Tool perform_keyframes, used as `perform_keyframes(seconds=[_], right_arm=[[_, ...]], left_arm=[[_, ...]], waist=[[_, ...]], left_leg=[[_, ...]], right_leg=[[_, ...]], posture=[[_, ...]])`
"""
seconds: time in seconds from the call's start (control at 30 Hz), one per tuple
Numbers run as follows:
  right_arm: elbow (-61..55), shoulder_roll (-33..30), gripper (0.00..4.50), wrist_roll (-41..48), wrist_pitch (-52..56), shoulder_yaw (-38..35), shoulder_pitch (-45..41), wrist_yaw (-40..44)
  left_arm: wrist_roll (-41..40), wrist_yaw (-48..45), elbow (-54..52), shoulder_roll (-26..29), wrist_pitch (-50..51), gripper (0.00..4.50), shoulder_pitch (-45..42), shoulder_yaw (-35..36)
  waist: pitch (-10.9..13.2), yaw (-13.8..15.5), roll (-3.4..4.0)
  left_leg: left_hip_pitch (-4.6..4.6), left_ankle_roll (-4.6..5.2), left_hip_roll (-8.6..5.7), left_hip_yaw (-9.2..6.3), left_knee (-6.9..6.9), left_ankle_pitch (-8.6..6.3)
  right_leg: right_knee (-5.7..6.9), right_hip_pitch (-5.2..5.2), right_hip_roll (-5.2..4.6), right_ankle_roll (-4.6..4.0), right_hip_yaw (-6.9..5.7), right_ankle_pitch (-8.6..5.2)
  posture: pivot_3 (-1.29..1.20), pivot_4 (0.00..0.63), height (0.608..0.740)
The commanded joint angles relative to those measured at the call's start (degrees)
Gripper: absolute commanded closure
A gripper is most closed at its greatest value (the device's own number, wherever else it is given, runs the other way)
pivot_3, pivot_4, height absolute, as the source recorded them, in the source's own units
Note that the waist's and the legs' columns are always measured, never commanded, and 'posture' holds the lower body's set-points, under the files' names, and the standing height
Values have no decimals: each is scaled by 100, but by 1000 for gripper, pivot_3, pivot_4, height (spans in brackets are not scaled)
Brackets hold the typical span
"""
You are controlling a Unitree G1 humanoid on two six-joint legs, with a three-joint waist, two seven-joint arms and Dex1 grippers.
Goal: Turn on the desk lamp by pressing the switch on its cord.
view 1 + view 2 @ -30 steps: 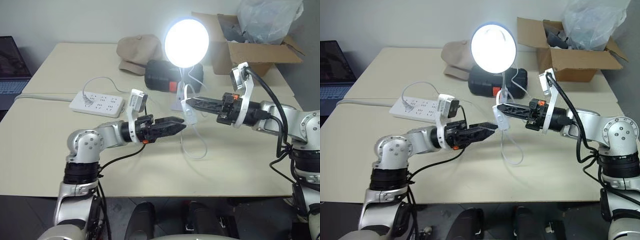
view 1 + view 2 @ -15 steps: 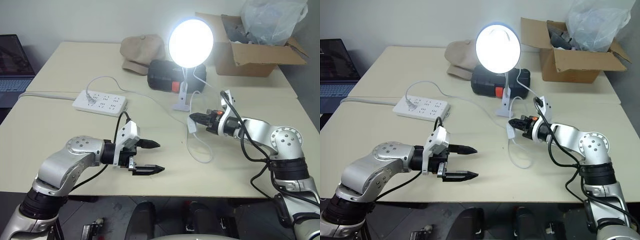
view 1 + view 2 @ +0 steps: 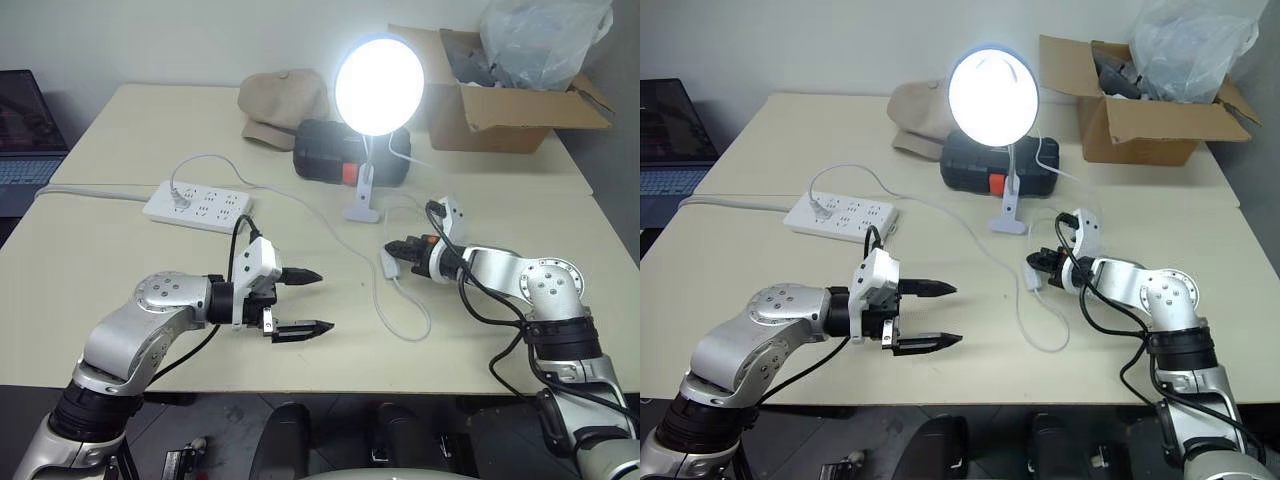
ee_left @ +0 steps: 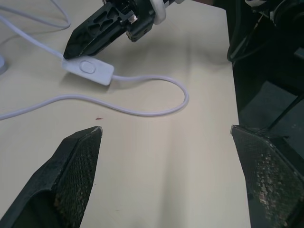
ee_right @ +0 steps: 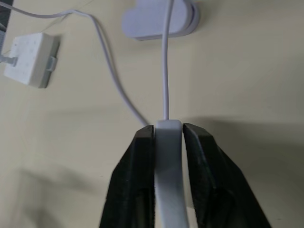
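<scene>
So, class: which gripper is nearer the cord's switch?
Right. The right gripper has the switch between its fingers on the table; the left gripper hangs open, well apart from it.

Between the right gripper's (image 5: 167,180) jaws, you lose the near end of the switch (image 5: 167,156), which runs off the picture's edge, so its button is hidden there. The cord (image 5: 165,71) beyond the jaw tips covers part of the lamp's clip base (image 5: 159,21), itself cut at the edge. In the head view, glare from the desk lamp (image 3: 378,85) washes out its bulb. The laptop (image 3: 25,130), far to the left of the left gripper's (image 3: 300,302) jaws, is cropped.
</scene>
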Motion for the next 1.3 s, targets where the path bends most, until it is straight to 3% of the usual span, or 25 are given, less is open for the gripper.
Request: perform_keyframes(seconds=[0.03,0.27,0.37,0.47,0.57,0.8,0.87,1.07,1.3], right_arm=[[-108,73,2565,-262,42,-274,-48,165],[-435,-65,779,-1168,-12,-284,-90,759],[-1089,-772,70,-2040,-296,234,-23,1925],[-1480,-1269,70,-2472,-497,405,90,2839],[-1917,-1972,70,-3322,-1452,610,278,4176],[-1922,-3082,70,-4219,-2863,328,587,6444],[-1885,-3320,70,-4243,-3004,176,655,6915],[-1928,-4068,70,-4279,-3177,-364,1127,8122],[-1766,-4517,70,-4332,-3132,-778,1389,8784]], left_arm=[[158,34,50,-93,-320,0,-67,53],[675,221,523,-509,-962,0,-301,-68],[1248,566,1021,-753,-1675,0,-592,-83],[1677,799,1563,-896,-2248,0,-969,-28],[1970,984,2288,-897,-2599,0,-1598,117],[2425,663,3622,-312,-3186,0,-2861,231],[2272,299,3796,-91,-2856,0,-3079,272],[1292,-1322,2555,1003,-1347,0,-2258,356],[809,-1472,1712,1513,-457,0,-1435,657]], waist=[[0,0,0],[0,2,0],[1,11,2],[0,24,0],[0,21,-1],[4,-1,-3],[4,0,-4],[5,-22,-3],[6,6,-1]], left_leg=[[0,0,0,0,0,0],[0,0,-1,1,0,0],[0,0,-2,3,-1,0],[-1,1,-2,-2,2,0],[-2,1,-2,-4,1,-1],[-1,1,0,0,5,-1],[-2,1,2,-5,6,-1],[1,-1,3,1,6,0],[6,-3,4,-9,7,1]], right_leg=[[0,0,0,0,0,0],[0,0,0,1,-1,0],[0,-1,0,1,0,-1],[-1,-1,0,2,-7,-1],[-3,-1,1,3,-9,-2],[-3,-2,3,5,-9,-2],[-2,-2,6,5,-17,-2],[-1,0,2,3,-13,-2],[4,5,-2,-3,-23,-7]], posture=[[0,150,740],[0,150,740],[0,150,740],[0,150,740],[0,150,740],[0,150,740],[0,150,740],[0,150,740],[0,150,740]])
